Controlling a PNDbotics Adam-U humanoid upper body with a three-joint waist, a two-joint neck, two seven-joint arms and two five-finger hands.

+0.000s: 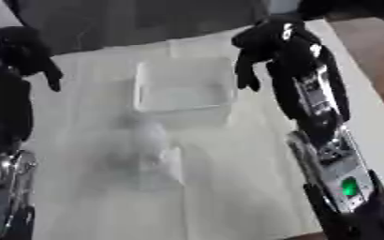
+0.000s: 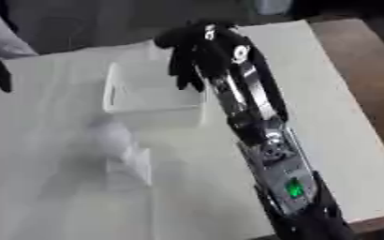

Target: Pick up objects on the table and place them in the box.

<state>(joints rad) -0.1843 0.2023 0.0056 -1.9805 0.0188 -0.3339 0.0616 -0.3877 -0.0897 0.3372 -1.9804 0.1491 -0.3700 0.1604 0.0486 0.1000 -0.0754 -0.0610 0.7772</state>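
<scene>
While aloft: right hand (image 1: 265,47) hangs at the box's (image 1: 183,86) right rim, fingers drooping, holding nothing.
Left hand (image 1: 31,51): raised left, fingers curled, empty.
Object (image 1: 150,154): pale, blurred, on table (image 1: 80,140) before box, unpicked.

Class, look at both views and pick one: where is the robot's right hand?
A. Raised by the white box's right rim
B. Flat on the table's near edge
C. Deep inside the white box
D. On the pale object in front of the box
A: the right hand hangs fingers-down at the right rim of the white box, away from the pale object.
</scene>
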